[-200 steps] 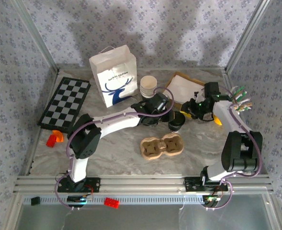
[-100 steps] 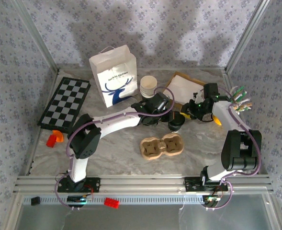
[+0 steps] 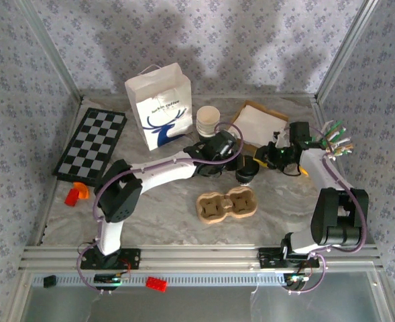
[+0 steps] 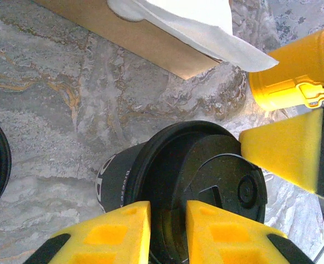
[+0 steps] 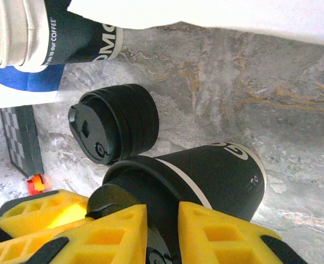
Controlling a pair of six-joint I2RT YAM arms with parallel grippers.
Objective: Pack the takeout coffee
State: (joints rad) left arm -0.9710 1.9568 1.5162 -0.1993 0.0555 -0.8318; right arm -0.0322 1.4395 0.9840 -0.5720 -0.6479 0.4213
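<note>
As the coffee cup (image 4: 115,181) stands upright on the surface (image 4: 51,99), my L gripper (image 4: 167,220), nearly closed, pinches its lid (image 4: 206,165) rim; R gripper (image 5: 163,220), also nearly closed, nips same lid. Lid stack (image 5: 117,121) sits just beyond R gripper.

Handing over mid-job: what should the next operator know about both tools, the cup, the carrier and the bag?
Left tool: shut on the lid rim of the lidded cup.
Right tool: shut on the same cup near its top.
The cup is just behind the cardboard carrier; both carrier holes are empty.
Paper bag stands upright, back left.
Done: lid on.
Left, likely: cup into carrier, then into bag.
</note>
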